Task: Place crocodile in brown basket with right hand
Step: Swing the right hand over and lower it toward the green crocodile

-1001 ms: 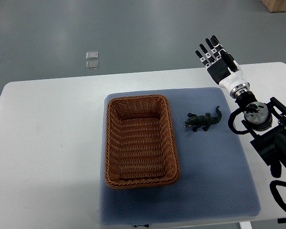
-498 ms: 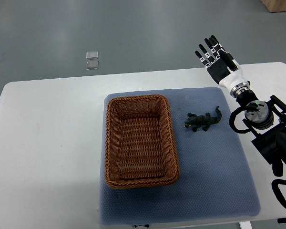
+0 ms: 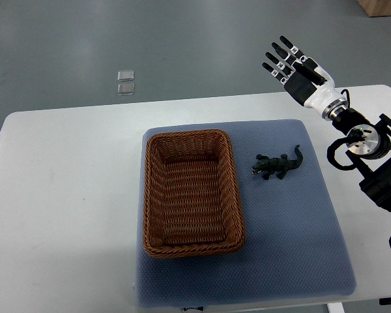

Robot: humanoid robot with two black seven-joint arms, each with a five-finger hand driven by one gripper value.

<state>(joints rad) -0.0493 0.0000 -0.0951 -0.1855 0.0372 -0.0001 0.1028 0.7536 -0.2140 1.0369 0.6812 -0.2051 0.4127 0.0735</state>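
1. Top view: white counter [image 3: 65,163] fills most of the field and carries everything for the task. Grey floor lies beyond its far edge.
2. Blue mat [image 3: 293,248] sits on the counter's right half. Basket and toy both lie on it, probably so they do not slide.
3. Right arm [image 3: 371,156] enters from the right edge and angles up toward the counter's far side. No left arm is visible.
4. Brown basket [image 3: 145,195] stands upright on the mat's left part with its mouth open upward and nothing inside. That leaves it free for a drop from above.
5. Right hand [image 3: 300,72] is held above the counter's far edge, past the mat's far right corner. Its fingers [image 3: 277,59] are straight and slightly spread, and it has hold of nothing. Judgement: it is held wide as a pre-reach posture, and the grasp is not yet begun.
6. Crocodile [image 3: 277,166] lies flat on the mat just right of the basket, apart from its wall, with its tail toward the arm. It is well apart from the hand. Judgement: the hand must come down and toward the robot to take it.
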